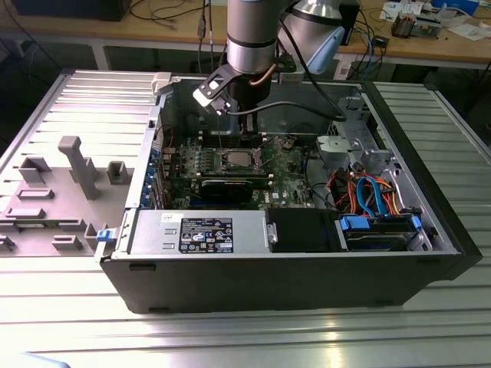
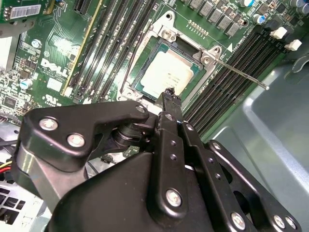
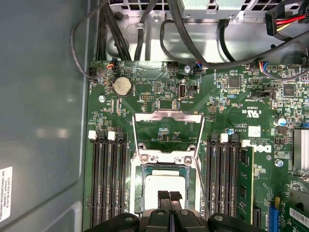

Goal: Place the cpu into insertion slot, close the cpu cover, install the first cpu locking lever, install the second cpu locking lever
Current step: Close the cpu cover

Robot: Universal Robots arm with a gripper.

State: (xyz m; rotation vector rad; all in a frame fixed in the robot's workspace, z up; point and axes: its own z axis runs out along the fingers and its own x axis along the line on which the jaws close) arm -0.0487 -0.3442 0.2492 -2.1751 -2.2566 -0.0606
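The cpu [image 3: 163, 182] lies flat in the insertion slot [image 3: 142, 191], silver top up with a thin green rim; it also appears in the second wrist view [image 2: 166, 72] and in the exterior view [image 1: 238, 159]. The cpu cover [image 3: 168, 115], a silver frame with a large cut-out, stands swung open to the right of the socket in the exterior view. One thin locking lever [image 2: 241, 75] sticks out free from a socket corner, and a second dark lever [image 2: 128, 67] runs along the opposite side. My gripper [image 3: 169, 195] [image 2: 169, 93] [image 1: 247, 138] hovers just over the cpu's edge, shut with nothing between its fingers.
Memory slots [image 3: 107, 183] flank the socket on both sides. A black expansion card [image 1: 226, 186] and the power-supply box [image 1: 199, 230] lie toward the case front. Orange and blue cables [image 1: 368, 192] fill the exterior view's right. Case walls [image 1: 157, 115] ring the board.
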